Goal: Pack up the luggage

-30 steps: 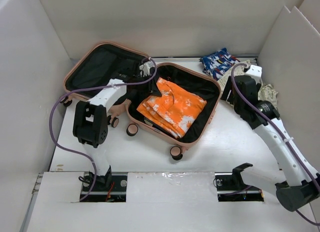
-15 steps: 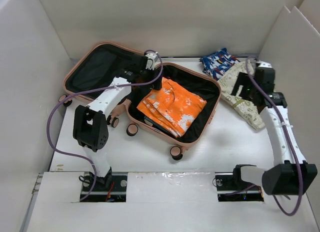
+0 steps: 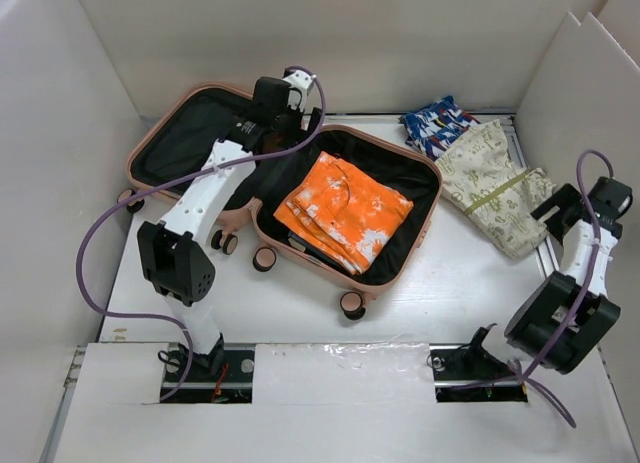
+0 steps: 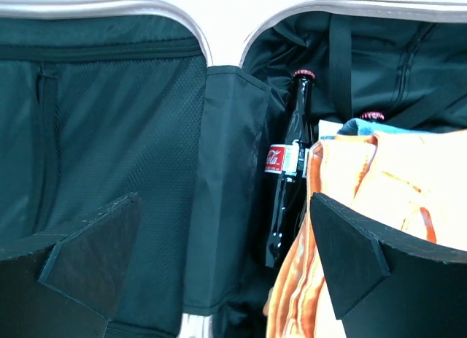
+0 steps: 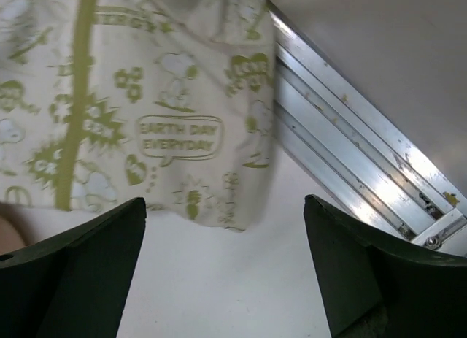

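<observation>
Cream printed cloth loose on the table at back right, right gripper near its edge, fingers spread and empty. Left of centre, luggage lying open, orange garment and bottle in its right half. Over the hinge, left gripper, fingers apart, nothing held. Beyond, blue patterned cloth, not yet packed. Probably mid-packing; next, likely pinching the cream cloth and carrying it into the case.

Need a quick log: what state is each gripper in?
Left gripper: open, empty, over the salmon-pink hard-shell suitcase.
Right gripper: open, empty, near the cream cartoon-print cloth.
</observation>
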Motion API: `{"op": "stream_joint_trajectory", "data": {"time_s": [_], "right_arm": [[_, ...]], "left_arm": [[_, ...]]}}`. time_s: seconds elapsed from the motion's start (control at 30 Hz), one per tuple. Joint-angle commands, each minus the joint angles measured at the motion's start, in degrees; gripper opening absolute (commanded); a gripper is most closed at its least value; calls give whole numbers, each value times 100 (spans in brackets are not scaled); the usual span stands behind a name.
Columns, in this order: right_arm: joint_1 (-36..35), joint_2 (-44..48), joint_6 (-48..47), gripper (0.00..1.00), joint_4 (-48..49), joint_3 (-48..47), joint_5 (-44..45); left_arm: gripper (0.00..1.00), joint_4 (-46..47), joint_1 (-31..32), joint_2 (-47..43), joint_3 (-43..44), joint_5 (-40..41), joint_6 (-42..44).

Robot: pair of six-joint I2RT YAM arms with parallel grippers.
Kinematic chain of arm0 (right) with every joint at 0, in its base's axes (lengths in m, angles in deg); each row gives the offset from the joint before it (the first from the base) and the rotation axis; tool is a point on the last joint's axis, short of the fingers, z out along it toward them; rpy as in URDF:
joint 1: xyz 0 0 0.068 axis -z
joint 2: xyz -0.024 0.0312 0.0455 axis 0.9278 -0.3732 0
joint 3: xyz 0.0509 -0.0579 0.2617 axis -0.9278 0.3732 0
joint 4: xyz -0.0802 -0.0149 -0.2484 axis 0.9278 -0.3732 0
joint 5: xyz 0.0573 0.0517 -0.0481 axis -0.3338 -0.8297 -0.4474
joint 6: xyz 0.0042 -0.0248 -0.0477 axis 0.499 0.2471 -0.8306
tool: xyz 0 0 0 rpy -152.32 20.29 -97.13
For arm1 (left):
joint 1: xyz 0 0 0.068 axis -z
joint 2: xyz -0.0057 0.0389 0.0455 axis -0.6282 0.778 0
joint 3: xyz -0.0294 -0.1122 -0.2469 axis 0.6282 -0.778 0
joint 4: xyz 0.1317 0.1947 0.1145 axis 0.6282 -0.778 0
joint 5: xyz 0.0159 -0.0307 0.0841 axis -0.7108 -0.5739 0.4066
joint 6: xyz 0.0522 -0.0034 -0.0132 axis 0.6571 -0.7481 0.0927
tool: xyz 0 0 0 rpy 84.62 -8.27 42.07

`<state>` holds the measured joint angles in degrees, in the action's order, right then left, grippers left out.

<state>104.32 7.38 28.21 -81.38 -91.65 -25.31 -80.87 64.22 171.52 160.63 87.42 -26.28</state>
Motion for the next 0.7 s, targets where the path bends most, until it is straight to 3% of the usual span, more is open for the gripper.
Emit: {"op": "stream_joint_trajectory", "data": {"time_s": [0.0,0.17,0.37,0.67], "right_arm": [[498,-156,368,93,976,443,-504],[816,-710,254,100,1881,707,-1067],[816,-1545,289,100,2418,1076,-1551],[201,-2511,640,96,2753,701,-1552]], "left_arm": [[96,-319,-42,-301,414,-139,371],[96,-451,-157,-301,476,-272,503],[96,-503,-210,-116,659,-325,503],[96,-557,-210,104,854,-377,345]]}}
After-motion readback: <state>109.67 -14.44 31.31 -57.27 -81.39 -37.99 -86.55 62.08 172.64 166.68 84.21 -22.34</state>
